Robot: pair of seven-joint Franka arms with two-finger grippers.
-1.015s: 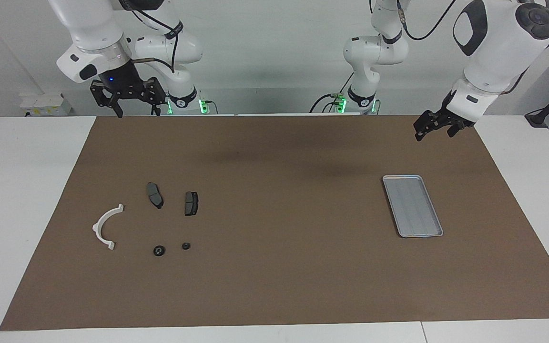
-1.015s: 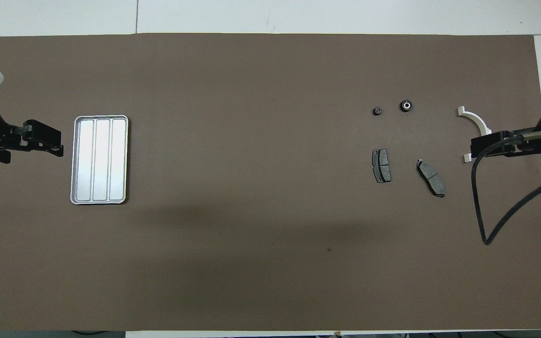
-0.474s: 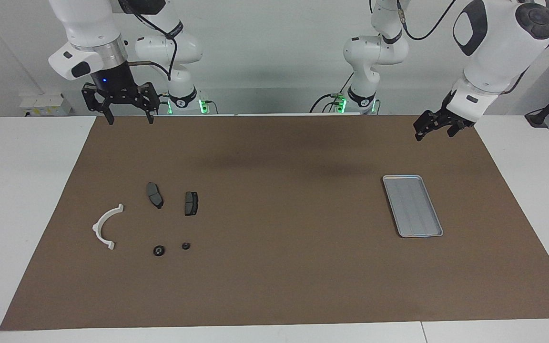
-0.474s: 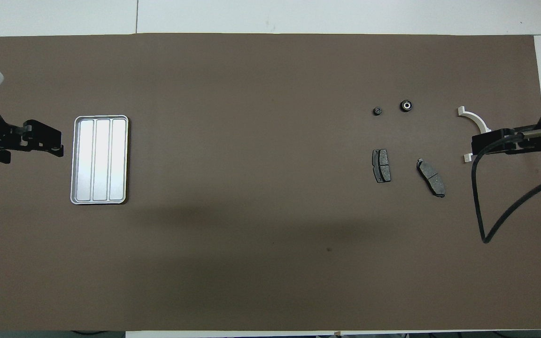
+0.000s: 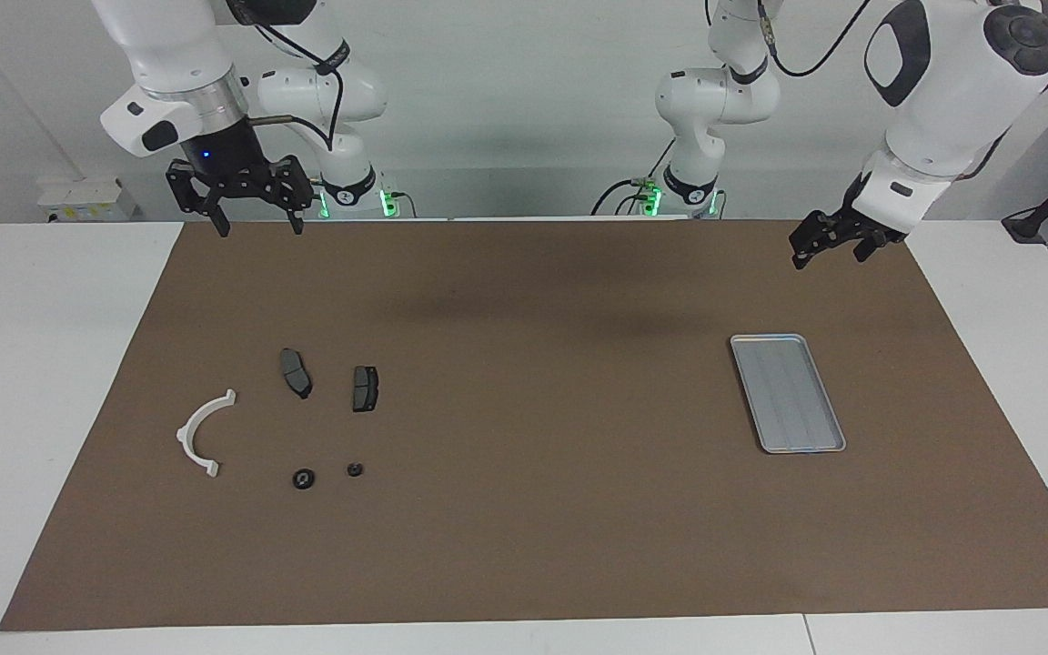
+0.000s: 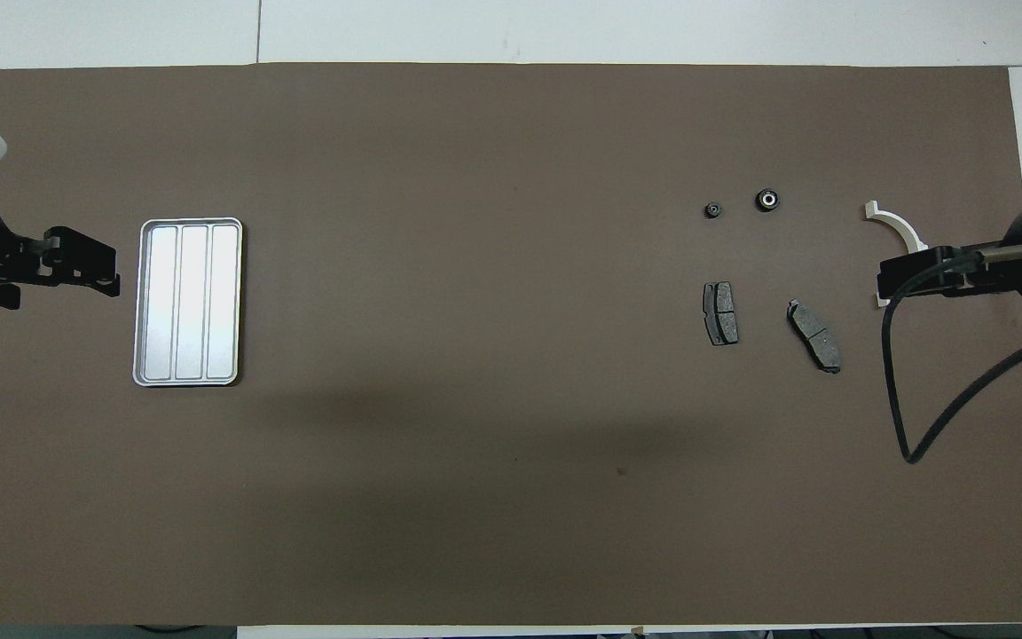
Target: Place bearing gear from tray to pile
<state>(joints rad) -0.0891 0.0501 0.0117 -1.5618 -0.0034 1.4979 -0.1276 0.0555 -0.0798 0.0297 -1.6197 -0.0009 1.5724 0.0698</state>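
The silvery tray (image 5: 788,393) lies empty at the left arm's end of the brown mat; it also shows in the overhead view (image 6: 188,302). The pile lies at the right arm's end: a white half-ring bracket (image 5: 201,432), two dark brake pads (image 5: 296,372) (image 5: 364,387), and two small black round parts (image 5: 304,478) (image 5: 355,470) farther from the robots. My right gripper (image 5: 257,226) is open and empty, raised over the mat's edge by the robots. In the overhead view it (image 6: 906,275) covers part of the bracket (image 6: 900,224). My left gripper (image 5: 829,250) is open, empty and raised beside the tray.
The brown mat (image 5: 542,509) covers most of the white table. A black cable (image 6: 937,417) hangs from the right arm over the mat's end.
The right gripper has barely moved while staying raised. The left arm and all parts on the mat have not moved.
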